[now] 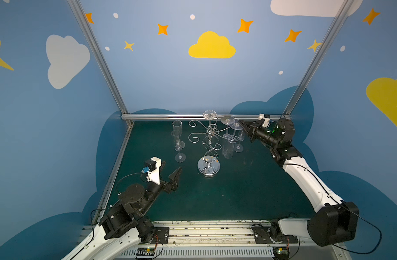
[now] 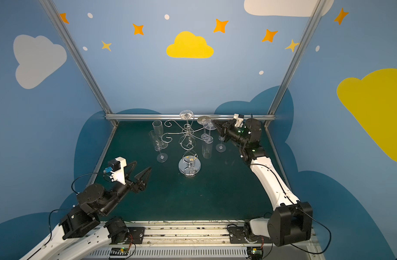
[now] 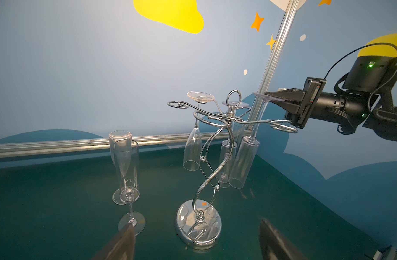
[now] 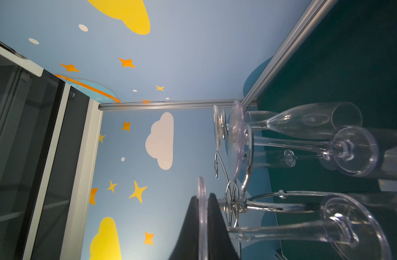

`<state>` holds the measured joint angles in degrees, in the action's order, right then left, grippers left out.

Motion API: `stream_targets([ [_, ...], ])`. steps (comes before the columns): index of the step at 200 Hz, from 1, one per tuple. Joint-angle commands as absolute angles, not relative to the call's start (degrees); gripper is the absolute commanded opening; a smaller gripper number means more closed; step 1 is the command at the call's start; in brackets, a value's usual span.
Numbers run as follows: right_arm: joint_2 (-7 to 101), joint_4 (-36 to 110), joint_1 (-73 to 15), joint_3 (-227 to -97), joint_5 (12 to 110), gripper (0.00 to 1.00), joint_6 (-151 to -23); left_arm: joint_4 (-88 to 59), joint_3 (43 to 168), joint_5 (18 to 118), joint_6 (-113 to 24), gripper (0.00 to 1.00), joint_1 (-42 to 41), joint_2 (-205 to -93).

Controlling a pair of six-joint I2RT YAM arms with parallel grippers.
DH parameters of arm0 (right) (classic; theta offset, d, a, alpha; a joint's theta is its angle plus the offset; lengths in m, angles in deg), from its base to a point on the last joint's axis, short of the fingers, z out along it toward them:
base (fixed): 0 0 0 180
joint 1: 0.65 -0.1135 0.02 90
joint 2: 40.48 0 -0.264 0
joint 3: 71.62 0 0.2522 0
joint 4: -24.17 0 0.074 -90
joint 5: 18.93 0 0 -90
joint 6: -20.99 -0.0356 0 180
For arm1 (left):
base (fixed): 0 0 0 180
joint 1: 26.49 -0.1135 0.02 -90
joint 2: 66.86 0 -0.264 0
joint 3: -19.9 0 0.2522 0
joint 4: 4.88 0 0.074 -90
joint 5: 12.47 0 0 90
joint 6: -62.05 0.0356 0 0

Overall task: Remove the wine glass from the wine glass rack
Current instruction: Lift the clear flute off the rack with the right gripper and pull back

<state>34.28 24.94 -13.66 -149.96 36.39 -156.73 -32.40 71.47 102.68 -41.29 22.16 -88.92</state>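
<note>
Pinching the flat foot (image 3: 259, 95) of the wine glass (image 3: 243, 164), the right gripper (image 3: 269, 97) is pressing its jaws together on the thin clear disc. In the right wrist view both black fingers (image 4: 217, 225) are sandwiching that disc edge-on.

The glass is hanging bowl-down at the outer right arm of the wine glass rack (image 3: 231, 111), with its stem running just beside the scroll loop. Whether the stem is sitting inside the loop cannot be told.

The left gripper (image 2: 143, 165) is hovering low over the table (image 1: 238, 191) with its jaws spread wide, carrying nothing.

Handling notes:
- The glass is looking light, rigid, smooth and breakable, so the grip on the foot is likely offering little friction.
- With the hold at the foot, the long bowl is acting as a pendulum and is likely to swing against the two hanging glasses (image 3: 193, 153) nearby.
- The stem is offering the safer alternative hold.
- The rack is looking top-heavy on its mirrored base (image 3: 198, 234), so any snag is risking a tip.
</note>
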Motion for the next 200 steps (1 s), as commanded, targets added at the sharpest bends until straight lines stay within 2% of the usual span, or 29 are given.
stream_targets([
  [1, 30.84, 26.83, -12.08, -148.43, 38.61, 0.00, -153.58, -32.69, 71.96, 103.04, -41.64, 0.85, 21.93, -88.67],
  [39, 27.24, 34.72, -8.48, -148.28, 42.21, 0.00, -145.19, -32.61, 72.13, 102.89, -41.74, 0.85, 21.86, -88.76],
  [83, 22.30, 48.06, -8.19, -154.40, 54.77, 0.00, -122.96, -32.44, 72.48, 103.02, -41.31, 0.85, 21.92, -88.87],
  [122, 20.18, 52.49, -9.33, -158.28, 61.52, 0.00, -105.53, -31.87, 73.03, 102.67, -41.04, 0.85, 21.94, -89.21],
  [156, 18.28, 50.06, -14.10, -157.40, 63.34, 0.00, -87.88, -31.41, 74.28, 101.73, -40.76, 0.85, 21.93, -90.12],
  [200, 15.91, 47.82, -25.15, -153.58, 67.38, 0.00, -67.51, -31.77, 76.99, 99.57, -40.91, 0.85, 21.94, -92.68],
])
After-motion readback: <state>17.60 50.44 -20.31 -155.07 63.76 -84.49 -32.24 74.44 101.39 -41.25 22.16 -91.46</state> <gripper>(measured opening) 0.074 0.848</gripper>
